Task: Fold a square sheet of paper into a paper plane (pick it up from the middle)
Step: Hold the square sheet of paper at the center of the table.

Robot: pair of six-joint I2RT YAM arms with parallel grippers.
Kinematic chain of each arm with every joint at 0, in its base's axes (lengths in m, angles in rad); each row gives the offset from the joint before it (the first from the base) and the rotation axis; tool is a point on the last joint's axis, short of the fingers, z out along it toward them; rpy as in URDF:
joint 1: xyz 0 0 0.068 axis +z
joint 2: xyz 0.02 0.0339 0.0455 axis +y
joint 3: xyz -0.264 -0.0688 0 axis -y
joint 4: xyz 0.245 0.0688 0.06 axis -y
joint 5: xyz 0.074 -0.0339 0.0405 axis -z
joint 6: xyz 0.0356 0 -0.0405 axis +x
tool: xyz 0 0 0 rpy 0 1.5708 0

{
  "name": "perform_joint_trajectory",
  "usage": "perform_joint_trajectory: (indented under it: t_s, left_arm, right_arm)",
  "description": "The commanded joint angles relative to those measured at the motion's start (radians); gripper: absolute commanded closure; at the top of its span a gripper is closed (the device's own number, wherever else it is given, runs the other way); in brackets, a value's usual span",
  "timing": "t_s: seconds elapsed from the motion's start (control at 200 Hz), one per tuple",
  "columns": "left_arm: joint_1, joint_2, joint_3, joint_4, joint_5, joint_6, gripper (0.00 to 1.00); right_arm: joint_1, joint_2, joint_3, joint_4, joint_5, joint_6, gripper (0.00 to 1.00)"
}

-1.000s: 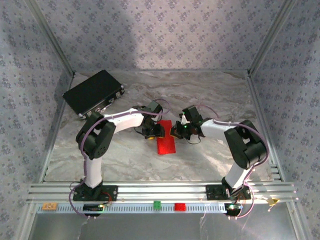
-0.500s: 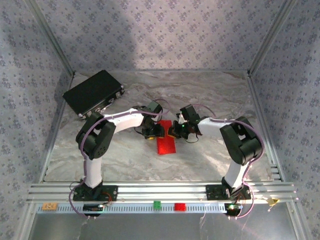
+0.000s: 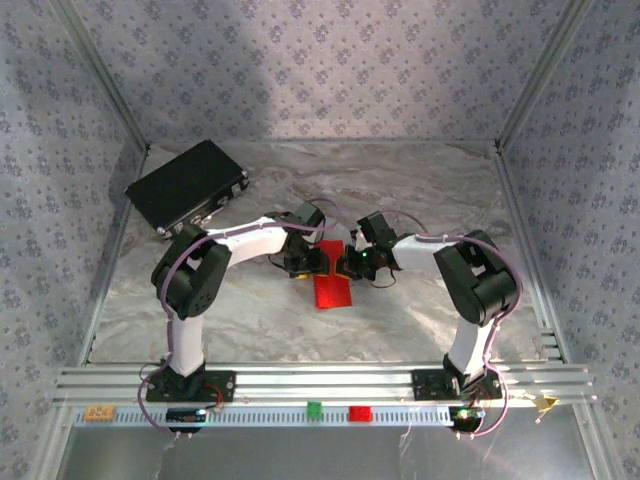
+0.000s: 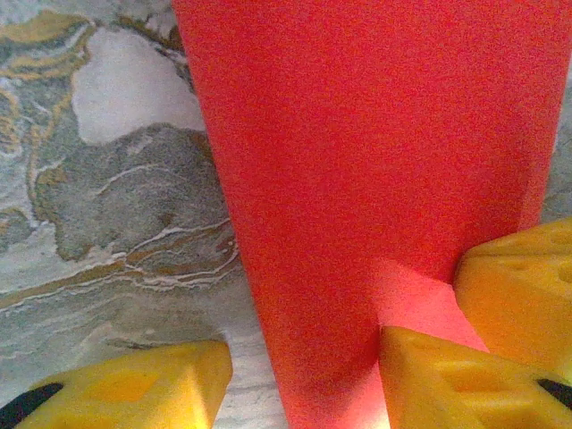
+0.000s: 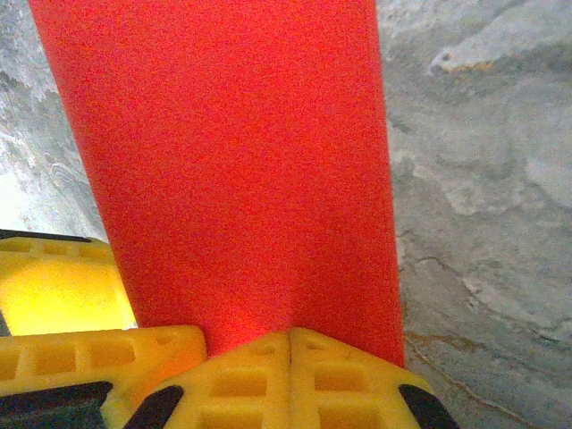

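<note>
Mid-table: red paper [image 3: 332, 290], folded to a long narrow strip, flat on marbled table [image 3: 430, 200] between both arms. At strip's middle, left gripper [image 3: 305, 266], jaws partway apart: one yellow finger [image 4: 465, 384] on the paper, the other on bare table beside its edge. Just beside, right gripper [image 3: 352, 266] closed tight, fingertips [image 5: 241, 384] together on strip's middle; pinching or only pressing, cannot tell. Far left: black box [image 3: 185, 185], closed, contents hidden.

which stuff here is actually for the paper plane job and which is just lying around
For the job:
- red paper, already folded narrow

Lying about:
- black box
- small red block
- small green block
- small orange piece
</note>
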State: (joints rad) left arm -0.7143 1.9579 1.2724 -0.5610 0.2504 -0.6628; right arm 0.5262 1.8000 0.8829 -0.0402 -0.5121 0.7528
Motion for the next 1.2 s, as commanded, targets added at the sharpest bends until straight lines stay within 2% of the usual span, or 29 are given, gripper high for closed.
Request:
perform_joint_trajectory:
  t_s: [0.0,0.135,0.445,0.585,0.725,0.82,0.974,1.194]
  left_arm:
    - [-0.023,0.121,-0.064,0.115,-0.024,0.007,0.49]
    - [-0.022,0.063,-0.071,0.139,0.001,-0.015,0.46]
    - [-0.003,-0.209,-0.112,0.226,0.037,-0.073,0.39]
    - [0.038,-0.241,-0.181,0.404,0.181,-0.130,0.54]
    - [0.056,-0.203,-0.209,0.560,0.325,-0.178,0.84]
    - [0.058,-0.162,-0.214,0.612,0.370,-0.207,1.00]
    - [0.057,-0.100,-0.220,0.682,0.417,-0.245,1.00]
    - [0.060,-0.054,-0.222,0.670,0.410,-0.238,1.00]
  right_arm:
    - [0.004,0.016,-0.047,-0.113,0.090,-0.040,1.00]
    - [0.001,0.007,-0.039,-0.152,0.103,-0.072,1.00]
    - [-0.049,-0.052,-0.054,-0.218,0.117,-0.117,1.00]
    - [-0.067,-0.056,-0.068,-0.202,0.109,-0.149,1.00]
    - [-0.069,-0.046,-0.070,-0.192,0.099,-0.146,1.00]
    - [-0.068,-0.045,-0.074,-0.188,0.103,-0.142,1.00]
    - [-0.068,-0.044,-0.073,-0.187,0.104,-0.139,1.00]
    - [-0.069,-0.040,-0.075,-0.187,0.107,-0.137,1.00]
